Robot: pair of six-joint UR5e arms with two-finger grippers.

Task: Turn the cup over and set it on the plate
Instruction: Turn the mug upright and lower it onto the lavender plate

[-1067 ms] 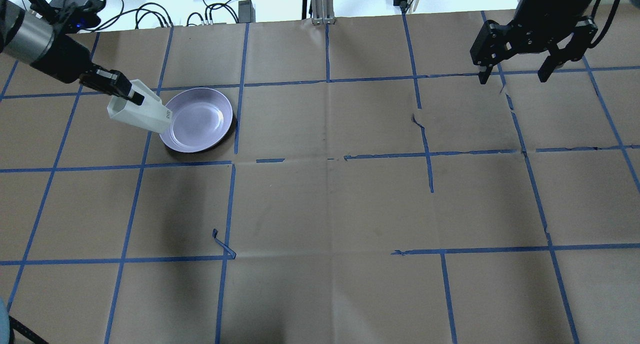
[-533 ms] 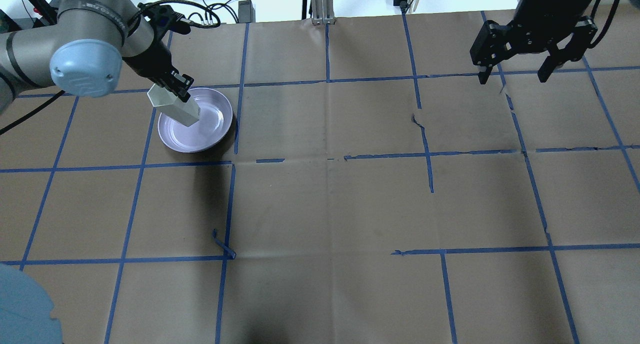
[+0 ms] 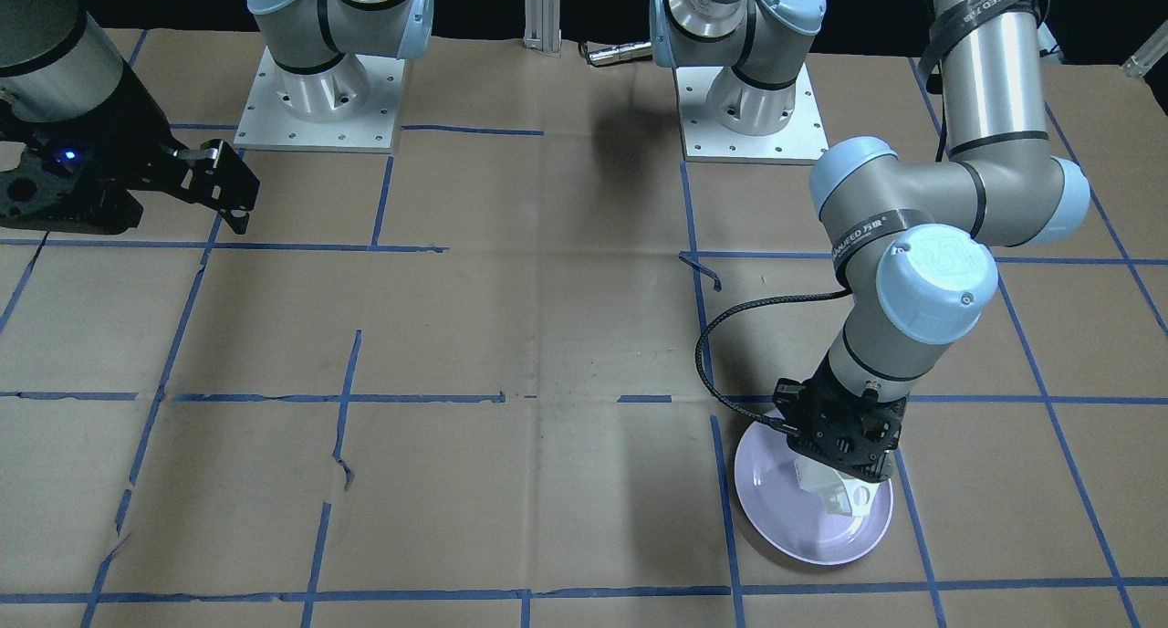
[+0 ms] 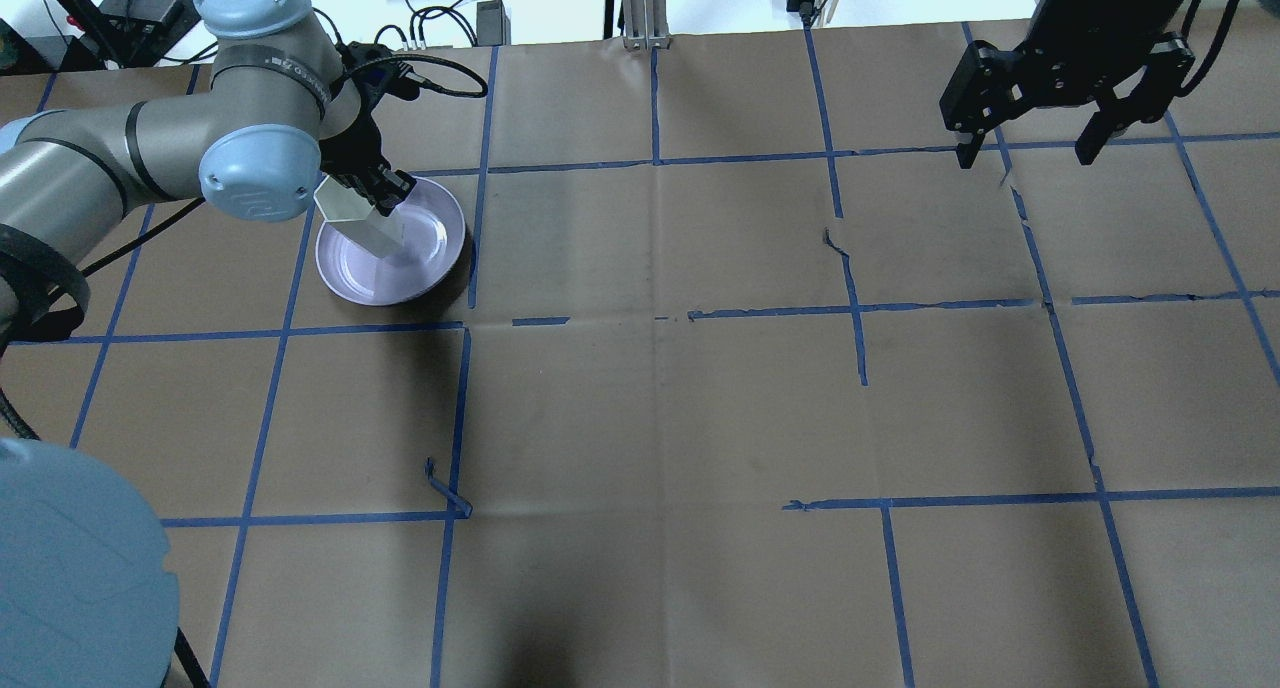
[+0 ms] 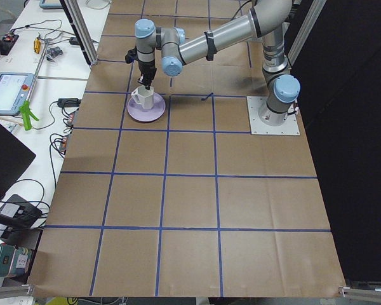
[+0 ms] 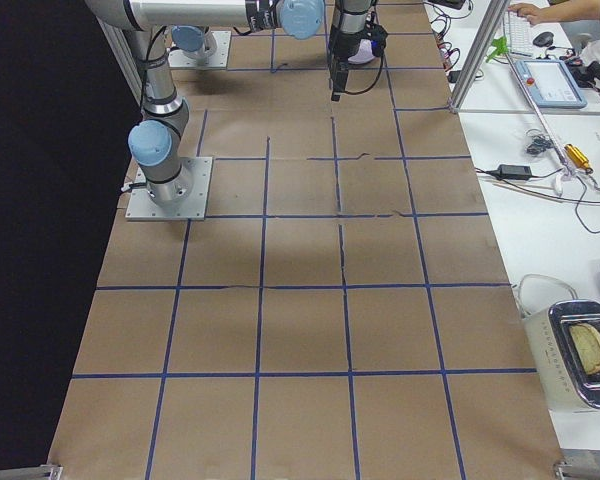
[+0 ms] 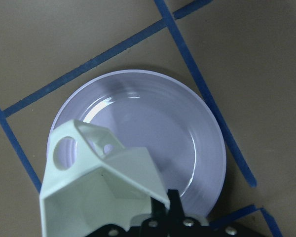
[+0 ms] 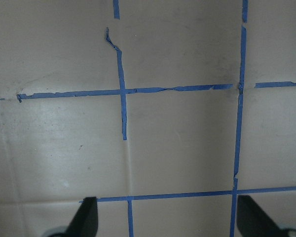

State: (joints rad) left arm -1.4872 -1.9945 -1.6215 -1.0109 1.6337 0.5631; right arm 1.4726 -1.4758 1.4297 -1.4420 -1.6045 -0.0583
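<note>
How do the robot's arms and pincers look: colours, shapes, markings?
The left arm and right arm are silver-grey tubes with light-blue joint caps. The left arm wears a black lettered band and a black cable. The left pincer and right pincer are black.

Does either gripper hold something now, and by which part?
The left gripper holds the cup by its rim wall, over the plate. The right gripper is open and empty.

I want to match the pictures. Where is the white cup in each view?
Front-facing: cup lower right, over plate.
Overhead: cup upper left.
Exterior left: cup upper left.
Exterior right: not in it.
Left wrist: cup bottom left.
Right wrist: not in it.
Shared landmark: the plate.
</note>
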